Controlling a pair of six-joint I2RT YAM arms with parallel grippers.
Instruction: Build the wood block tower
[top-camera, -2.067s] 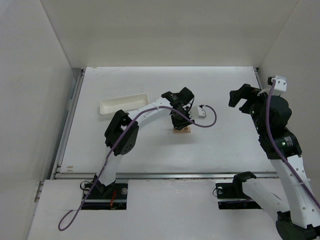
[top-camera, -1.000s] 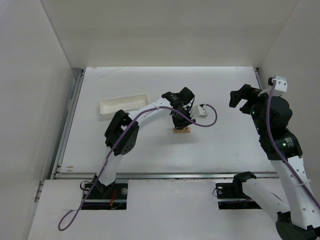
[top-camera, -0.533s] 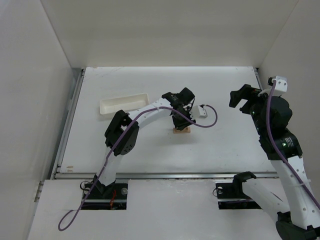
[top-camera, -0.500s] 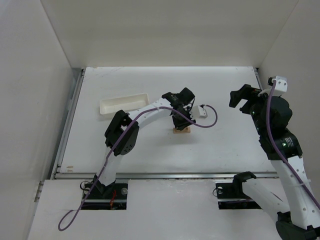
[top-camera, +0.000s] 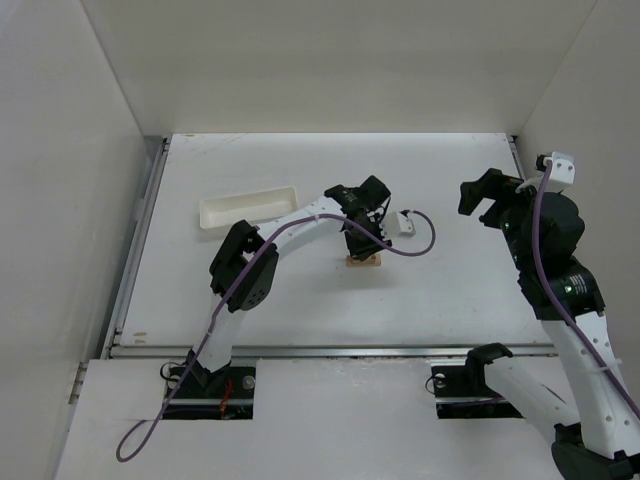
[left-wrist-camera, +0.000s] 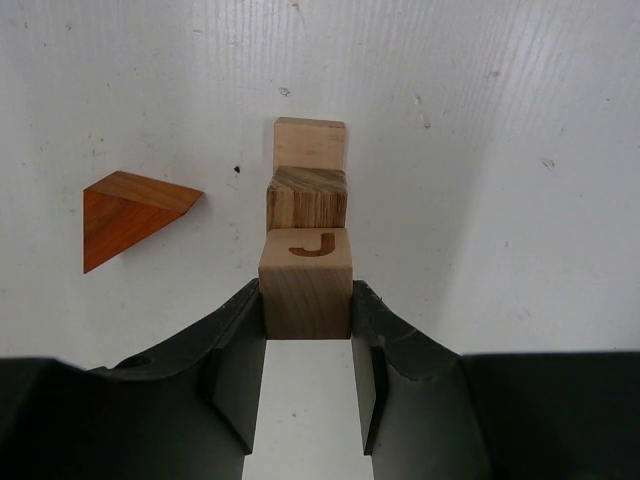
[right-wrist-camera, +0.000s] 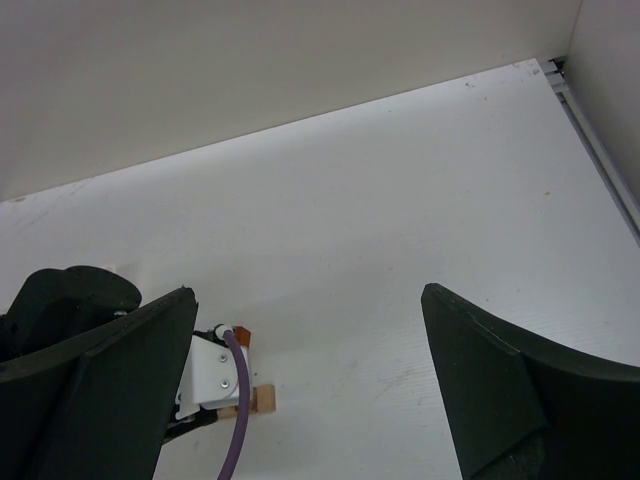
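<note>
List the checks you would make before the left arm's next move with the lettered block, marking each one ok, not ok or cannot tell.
1. Left tool grips the J block on both sides: ok.
2. J block in line with the two blocks beyond it: ok.
3. J block fully seated on the block beneath: cannot tell.
4. Wedge lies apart on the table, clear of the left tool: ok.
5. Right tool open and well away from the blocks: ok.
</note>
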